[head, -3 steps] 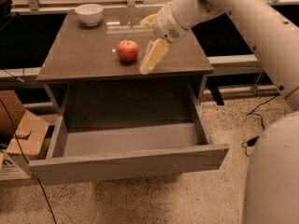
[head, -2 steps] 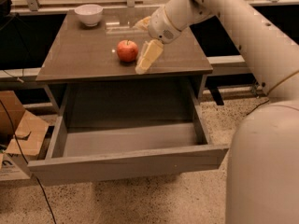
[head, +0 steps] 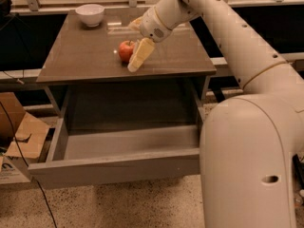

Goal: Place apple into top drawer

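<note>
The red apple (head: 125,50) sits on the brown cabinet top (head: 85,56), near the middle. My gripper (head: 133,46) is open and low over the top, at the apple's right side. Its near fingertip (head: 134,65) rests just to the front right of the apple, and the far finger (head: 135,23) shows behind the apple. The fingers are not closed on the apple. The top drawer (head: 114,167) is pulled out wide below the cabinet top, grey and with nothing visible inside.
A white bowl (head: 90,14) stands at the back left of the cabinet top. Cardboard boxes (head: 21,137) and a black cable (head: 28,170) lie on the floor left of the drawer. My own arm and base (head: 247,141) fill the right side.
My gripper has moved left along the cabinet top, and its near finger now sits right beside the apple. The apple and drawer have not moved.
</note>
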`<state>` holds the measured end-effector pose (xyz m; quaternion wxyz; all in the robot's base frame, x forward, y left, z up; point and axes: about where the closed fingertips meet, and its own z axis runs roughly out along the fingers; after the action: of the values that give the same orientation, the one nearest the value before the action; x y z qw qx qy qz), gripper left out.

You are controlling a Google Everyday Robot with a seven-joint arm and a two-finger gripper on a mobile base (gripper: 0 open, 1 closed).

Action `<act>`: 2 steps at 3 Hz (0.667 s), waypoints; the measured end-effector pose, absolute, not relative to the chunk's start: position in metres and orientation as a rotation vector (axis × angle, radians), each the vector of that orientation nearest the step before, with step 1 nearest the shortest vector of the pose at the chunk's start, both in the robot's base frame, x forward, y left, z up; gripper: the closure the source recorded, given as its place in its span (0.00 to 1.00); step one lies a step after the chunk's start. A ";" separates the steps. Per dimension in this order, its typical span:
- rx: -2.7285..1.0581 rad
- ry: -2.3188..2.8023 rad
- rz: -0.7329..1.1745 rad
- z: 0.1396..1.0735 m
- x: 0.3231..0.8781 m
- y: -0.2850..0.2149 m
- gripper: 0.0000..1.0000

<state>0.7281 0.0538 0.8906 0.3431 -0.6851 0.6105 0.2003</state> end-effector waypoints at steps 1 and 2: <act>-1.734 1.622 0.554 0.882 0.746 0.069 0.00; -1.696 1.661 0.577 0.874 0.756 0.073 0.00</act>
<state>0.7557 0.0731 0.8737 0.3422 -0.6523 0.6388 0.2221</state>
